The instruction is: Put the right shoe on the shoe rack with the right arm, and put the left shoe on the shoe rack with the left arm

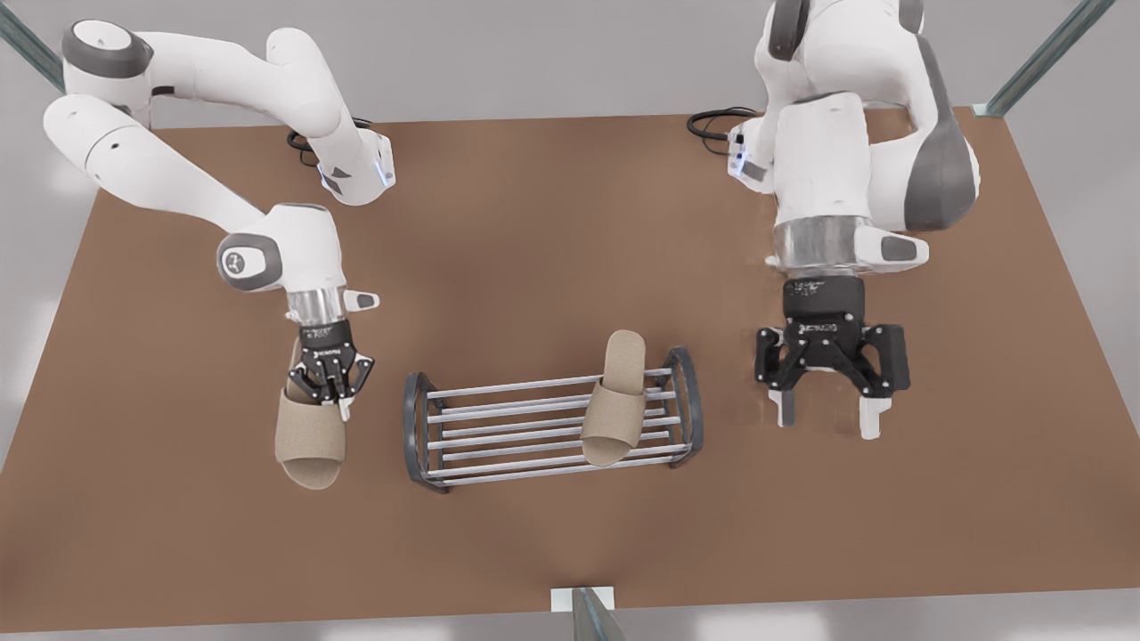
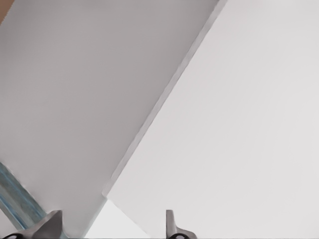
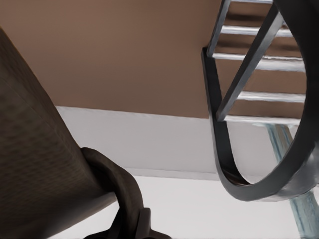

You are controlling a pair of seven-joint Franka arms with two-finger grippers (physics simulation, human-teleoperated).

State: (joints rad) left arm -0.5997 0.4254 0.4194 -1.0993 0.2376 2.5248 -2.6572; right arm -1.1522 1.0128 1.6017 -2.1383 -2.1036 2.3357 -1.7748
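While one slipper (image 1: 614,401) lies on the shoe rack (image 1: 419,432), right claw (image 1: 331,392) grips another slipper (image 1: 310,441); left claw (image 1: 828,405) gapes.

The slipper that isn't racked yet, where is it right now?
In the front view, the slipper hangs from the right gripper over the table, just off the shoe rack's left end frame.

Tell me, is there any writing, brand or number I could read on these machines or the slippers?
Nothing legible.
Pale print on the black body of the right gripper, shut on a beige fabric slipper: too small to read.
Pale print on the open left gripper, likewise black: too small to read.
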